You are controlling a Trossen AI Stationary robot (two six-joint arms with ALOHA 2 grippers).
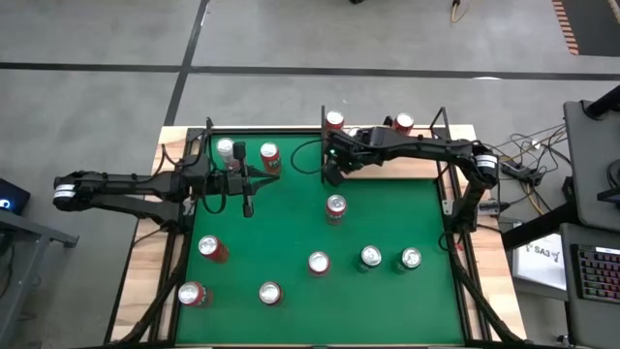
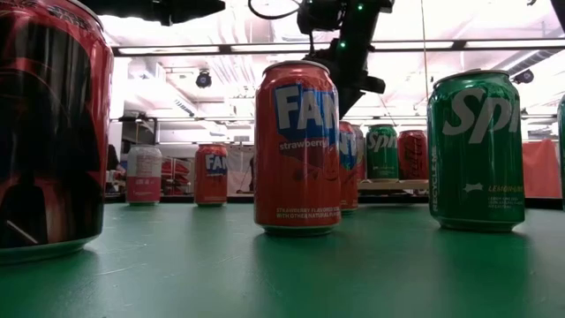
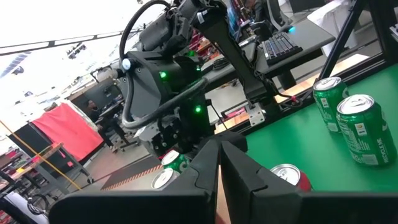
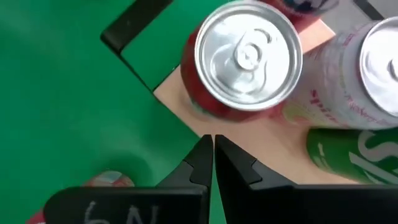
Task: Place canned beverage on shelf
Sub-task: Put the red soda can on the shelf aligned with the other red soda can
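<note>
Right pincer (image 1: pixel 332 176) closed and empty at the shelf (image 1: pixel 387 167) corner – nearest upright can (image 1: pixel 335 208) stands on the shelf; left pincer (image 1: pixel 247 206) closed, farther off.

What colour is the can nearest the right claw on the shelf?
Red, with a plain silver top; the can on the shelf shows best in the right wrist view.

Count, high view: eleven cans (image 1: pixel 336 208) in clear view; nine on the green felt (image 1: pixel 291 228), two on the shelf (image 1: pixel 407 165).
</note>
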